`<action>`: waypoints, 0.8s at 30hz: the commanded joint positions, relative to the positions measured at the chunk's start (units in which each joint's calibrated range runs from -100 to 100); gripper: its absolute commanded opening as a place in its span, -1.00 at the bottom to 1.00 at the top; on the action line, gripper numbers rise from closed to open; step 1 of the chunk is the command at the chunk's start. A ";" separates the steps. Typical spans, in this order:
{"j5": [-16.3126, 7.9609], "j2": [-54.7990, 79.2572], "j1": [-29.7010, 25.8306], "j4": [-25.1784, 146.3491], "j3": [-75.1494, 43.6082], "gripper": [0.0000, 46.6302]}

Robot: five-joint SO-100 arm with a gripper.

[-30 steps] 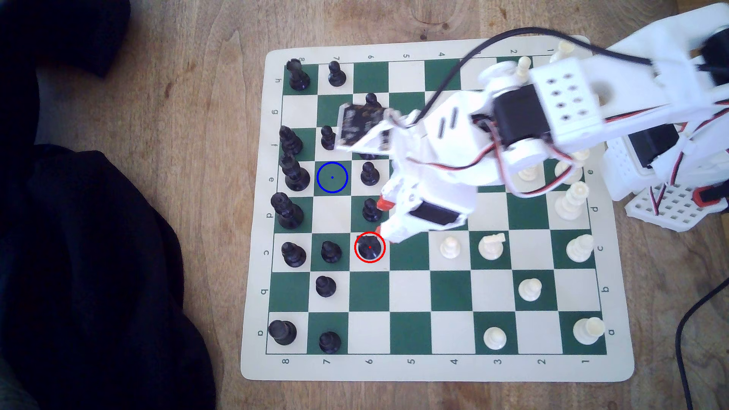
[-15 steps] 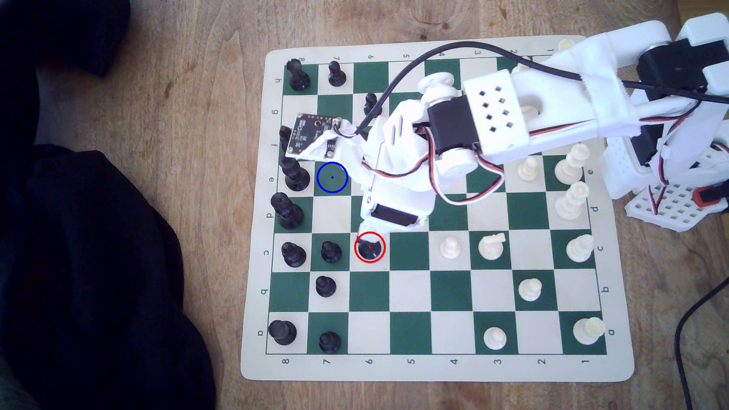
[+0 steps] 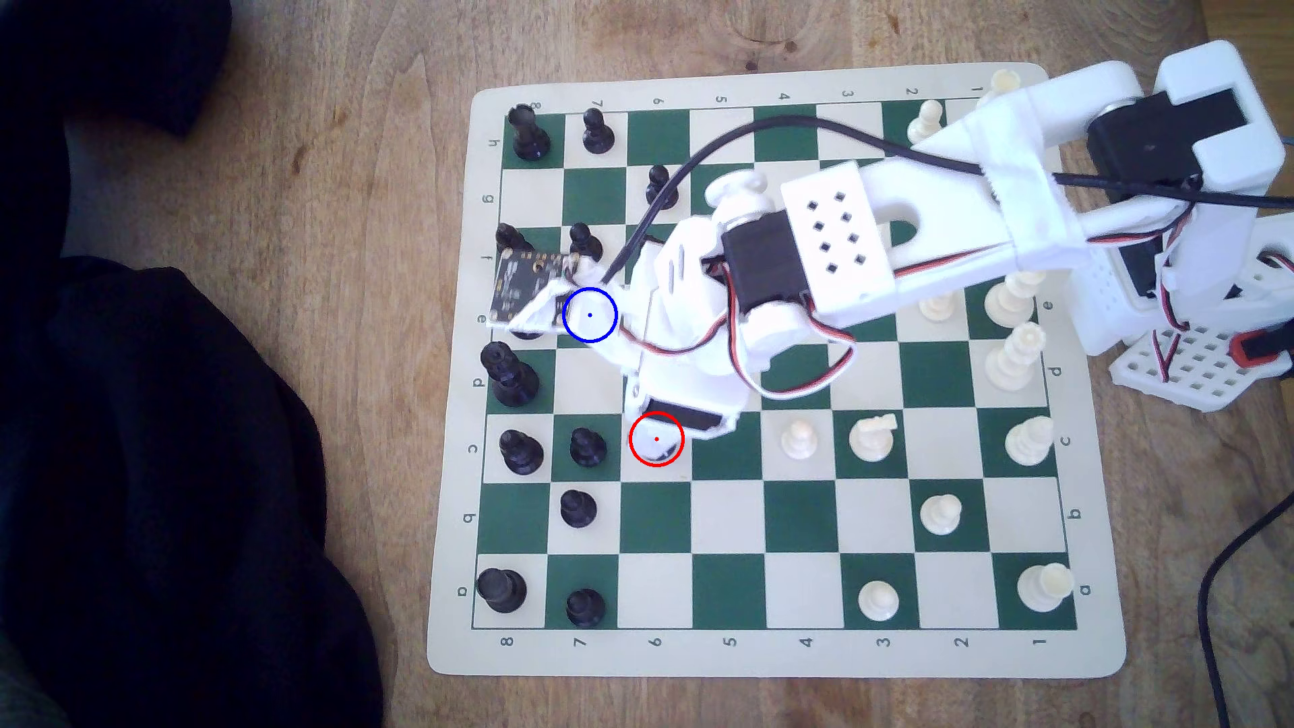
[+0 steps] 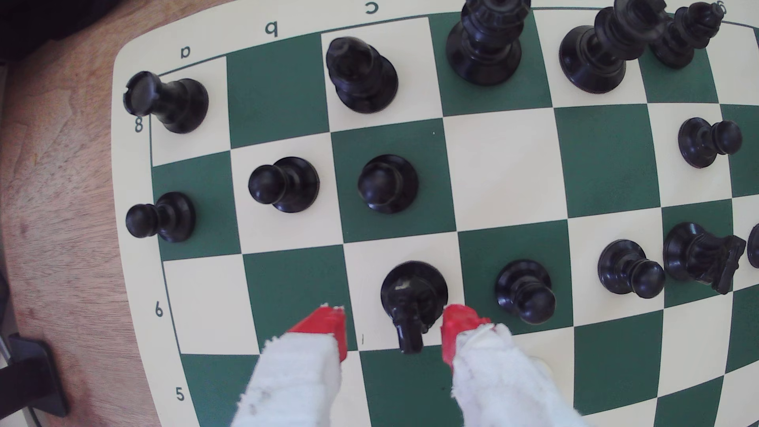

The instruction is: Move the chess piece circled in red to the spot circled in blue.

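Exterior view: one white arm over the chessboard (image 3: 728,658), its claw (image 3: 655,430) covering the red-ringed cream c6 square, a sliver of the black knight (image 3: 664,456) showing at its 5 o'clock — the blue-ringed square (image 3: 589,315) at e7, 11 o'clock from c6, is partly under the camera board (image 3: 529,280); eleven white pieces visible, spread cannot be read here. Wrist view: claw (image 4: 394,328) open moderately, two red fingertips (image 4: 324,324) flanking the knight (image 4: 412,301) on c6 — one tip at or just beside its base, the other apart; two knights, six round-headed pawns (image 4: 386,184).
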 commanded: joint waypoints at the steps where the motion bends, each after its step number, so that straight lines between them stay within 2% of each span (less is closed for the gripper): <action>1: -0.05 -0.87 -0.60 -0.03 -4.84 -0.46; 24: -0.10 4.06 -0.83 -2.98 -4.30 -0.55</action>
